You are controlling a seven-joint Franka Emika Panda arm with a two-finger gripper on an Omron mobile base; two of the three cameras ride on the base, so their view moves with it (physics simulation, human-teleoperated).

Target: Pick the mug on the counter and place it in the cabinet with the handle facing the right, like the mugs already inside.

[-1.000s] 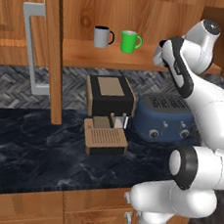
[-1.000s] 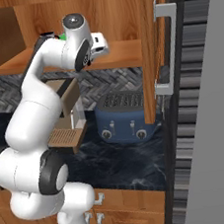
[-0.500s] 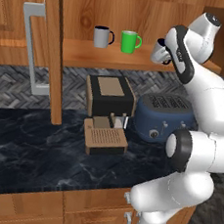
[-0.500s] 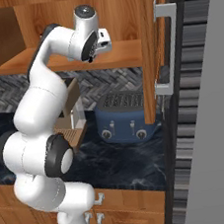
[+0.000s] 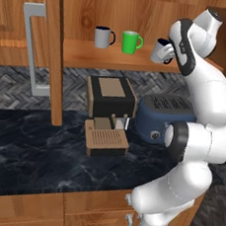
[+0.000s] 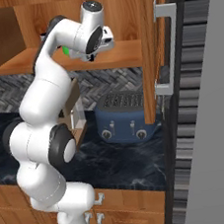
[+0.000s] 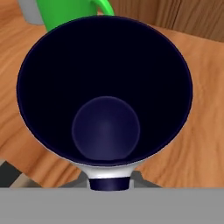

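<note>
Now we hold the mug [image 5: 161, 51] in our gripper [image 5: 169, 51], jaws closed on it, tilted above the cabinet [image 5: 91, 58] shelf at 3 o'clock from the green mug [image 5: 130, 42] (navy inside faces the hand camera, green mug at 11 o'clock).

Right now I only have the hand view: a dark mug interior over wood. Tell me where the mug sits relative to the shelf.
Observer: The mug hangs tilted above the cabinet shelf, right of the green mug.
Operator: Report what else stands on that shelf.
Observer: A grey mug with a black handle stands left of the green one, handle to the right.
Operator: Name what lies below the shelf.
Observer: A blue toaster and a coffee machine stand on the counter.
</note>
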